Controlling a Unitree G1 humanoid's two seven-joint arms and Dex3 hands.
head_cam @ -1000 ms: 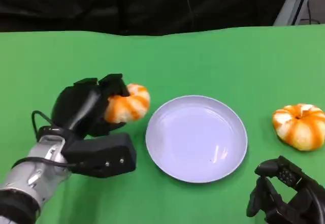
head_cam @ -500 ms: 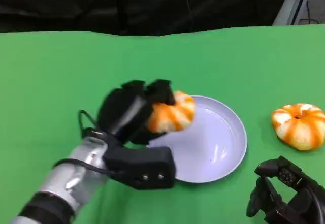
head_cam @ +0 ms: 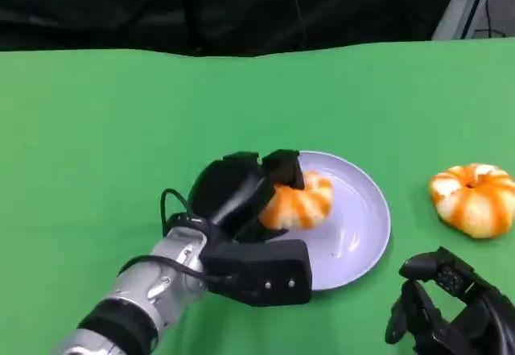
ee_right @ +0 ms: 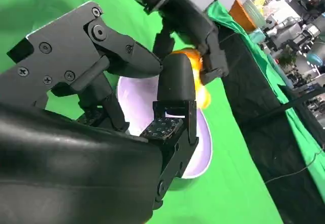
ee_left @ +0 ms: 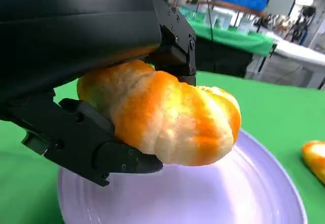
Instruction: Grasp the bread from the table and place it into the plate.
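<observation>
While right hand [head_cam: 451, 311] rests empty with fingers closed, left hand [head_cam: 241, 198] grips bread [head_cam: 302, 204] over plate [head_cam: 362, 226].

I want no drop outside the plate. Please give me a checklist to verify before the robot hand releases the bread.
1. Bread held by left robot hand: ok.
2. Bread over the plate, not over green table: ok.
3. Bread resting on the plate: cannot tell; the left wrist view suggests a gap.
4. Plate floor under bread free: ok.
5. Right robot hand away from plate: ok.
6. Second bread away from plate: ok.
</observation>
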